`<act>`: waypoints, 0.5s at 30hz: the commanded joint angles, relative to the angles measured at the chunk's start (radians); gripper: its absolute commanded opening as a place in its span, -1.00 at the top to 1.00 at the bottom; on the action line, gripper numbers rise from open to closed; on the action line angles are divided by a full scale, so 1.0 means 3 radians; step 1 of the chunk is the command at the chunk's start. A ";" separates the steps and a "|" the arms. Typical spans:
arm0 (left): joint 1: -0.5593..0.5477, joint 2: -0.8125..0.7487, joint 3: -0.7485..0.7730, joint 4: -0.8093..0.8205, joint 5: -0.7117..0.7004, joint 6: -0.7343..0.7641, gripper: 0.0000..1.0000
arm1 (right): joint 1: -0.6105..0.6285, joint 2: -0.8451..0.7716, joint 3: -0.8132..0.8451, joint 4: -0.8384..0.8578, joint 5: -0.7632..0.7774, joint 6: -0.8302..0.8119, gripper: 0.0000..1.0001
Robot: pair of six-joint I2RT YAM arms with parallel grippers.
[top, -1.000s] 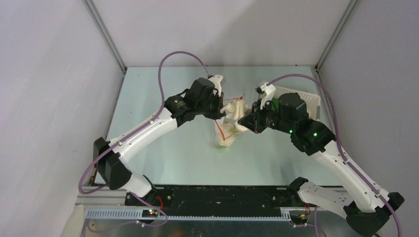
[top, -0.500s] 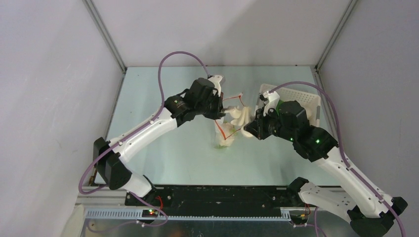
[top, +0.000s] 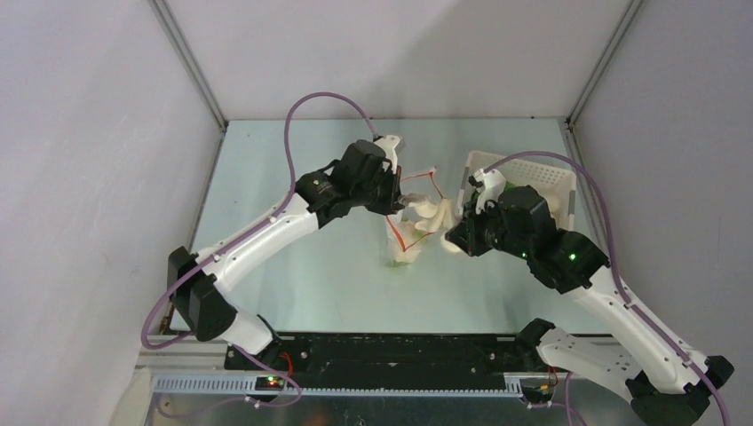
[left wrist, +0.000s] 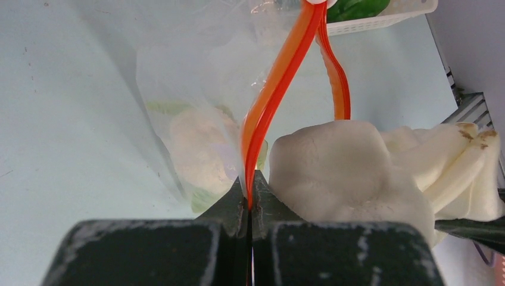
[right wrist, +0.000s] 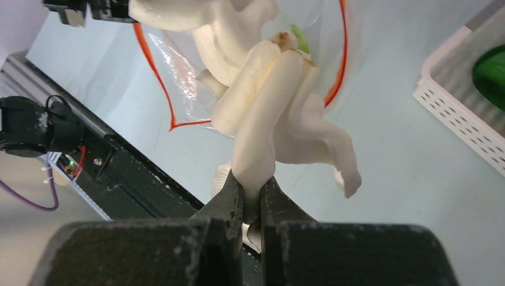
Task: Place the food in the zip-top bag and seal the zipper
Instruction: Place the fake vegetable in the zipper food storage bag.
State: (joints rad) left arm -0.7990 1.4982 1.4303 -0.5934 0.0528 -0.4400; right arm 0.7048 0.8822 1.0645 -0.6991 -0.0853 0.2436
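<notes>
My left gripper (left wrist: 251,189) is shut on the orange-red zipper strip (left wrist: 280,77) of the clear zip-top bag (left wrist: 196,113) and holds the mouth up; it shows in the top view too (top: 397,202). A cream and green food piece (left wrist: 199,152) lies inside the bag. My right gripper (right wrist: 252,199) is shut on a cream-white garlic-like food piece (right wrist: 268,113) and holds it at the bag's open mouth (top: 432,215). In the left wrist view that piece (left wrist: 351,173) sits right beside my fingers. The zipper loop (right wrist: 172,101) hangs open.
A white perforated basket (top: 533,173) stands at the back right, behind my right arm, with a green leafy piece (right wrist: 491,74) in it. The grey walls close in on both sides. The black rail (top: 391,351) runs along the near edge.
My right gripper has moved down and slightly toward the near side with the cream piece, bringing it lower at the bag's mouth. My left gripper has held still on the zipper.
</notes>
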 commanded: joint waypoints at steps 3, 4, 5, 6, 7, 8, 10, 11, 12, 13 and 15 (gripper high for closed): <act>-0.0029 -0.0123 -0.0024 0.0120 0.0079 0.0100 1.00 | 0.0019 -0.0121 0.0009 -0.0147 0.0239 0.0076 1.00; -0.0027 -0.0125 -0.0023 0.0108 0.0062 0.0111 1.00 | 0.0023 -0.0109 0.0010 -0.0139 0.0215 0.0077 1.00; -0.0029 -0.0125 -0.0025 0.0089 0.0055 0.0128 1.00 | 0.0026 -0.0079 0.0008 -0.0131 0.0209 0.0072 1.00; -0.0027 -0.0128 -0.0029 0.0085 0.0076 0.0140 1.00 | 0.0024 -0.0060 0.0010 -0.0107 0.0201 0.0067 1.00; -0.0027 -0.0142 -0.0038 0.0088 0.0101 0.0162 1.00 | 0.0026 -0.0031 0.0013 -0.0095 0.0204 0.0048 1.00; -0.0029 -0.0152 -0.0048 0.0097 0.0140 0.0173 1.00 | 0.0027 -0.0018 0.0019 -0.0086 0.0254 0.0045 1.00; -0.0028 -0.0190 -0.0080 0.0126 0.0205 0.0213 1.00 | 0.0027 0.0001 0.0024 -0.0066 0.0378 0.0051 1.00; -0.0027 -0.0214 -0.0107 0.0148 0.0219 0.0233 1.00 | 0.0028 0.0001 0.0022 -0.0042 0.0428 0.0072 1.00; -0.0033 -0.0229 -0.0140 0.0169 0.0253 0.0247 1.00 | 0.0028 -0.0002 0.0021 -0.0029 0.0569 0.0131 1.00; -0.0035 -0.0250 -0.0153 0.0176 0.0276 0.0278 1.00 | 0.0028 -0.0010 0.0023 0.0018 0.0682 0.0176 1.00; -0.0047 -0.0259 -0.0185 0.0213 0.0442 0.0321 1.00 | 0.0034 -0.0046 0.0020 0.0199 0.1009 0.0324 1.00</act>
State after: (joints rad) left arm -0.8009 1.4754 1.3876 -0.5838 0.0906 -0.3923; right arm 0.7071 0.8864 1.0618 -0.7437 0.0479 0.2756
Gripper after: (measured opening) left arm 0.005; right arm 0.077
